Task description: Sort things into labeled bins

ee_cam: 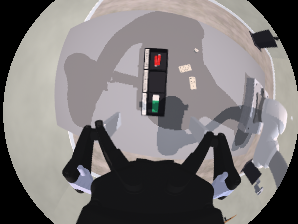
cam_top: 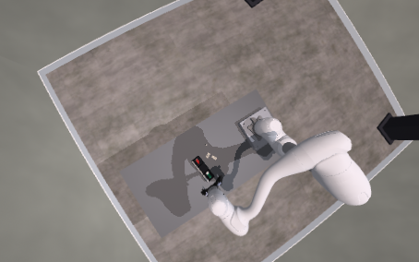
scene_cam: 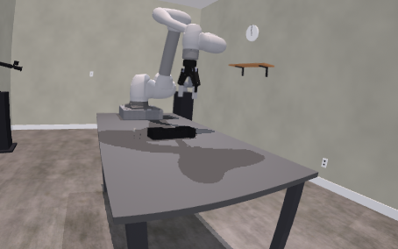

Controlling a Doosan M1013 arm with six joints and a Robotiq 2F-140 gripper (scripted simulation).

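Claw (scene_cam: 188, 91): spread wide, empty, high above the bins.
Bins (scene_cam: 171, 131): black, adjoining, on bench (scene_cam: 223, 184).
Small pale items (cam_top: 210, 156): beside the bins.

Glossy white arm of thick rounded tubular links (scene_cam: 171, 48), bulbous joint housings, pale grey square base plate (scene_cam: 124, 115), black two-fingered gripper (scene_cam: 188, 89), light grey fingertip pads (ee_cam: 83, 180).

Open, empty gripper (scene_cam: 188, 88) high above the table (scene_cam: 241, 175), free air beneath it, black bins (cam_top: 203, 169) at its 11 o'clock in the top view, three small pieces (cam_top: 210, 156) beyond, arm base (cam_top: 246, 125) at 2 o'clock.
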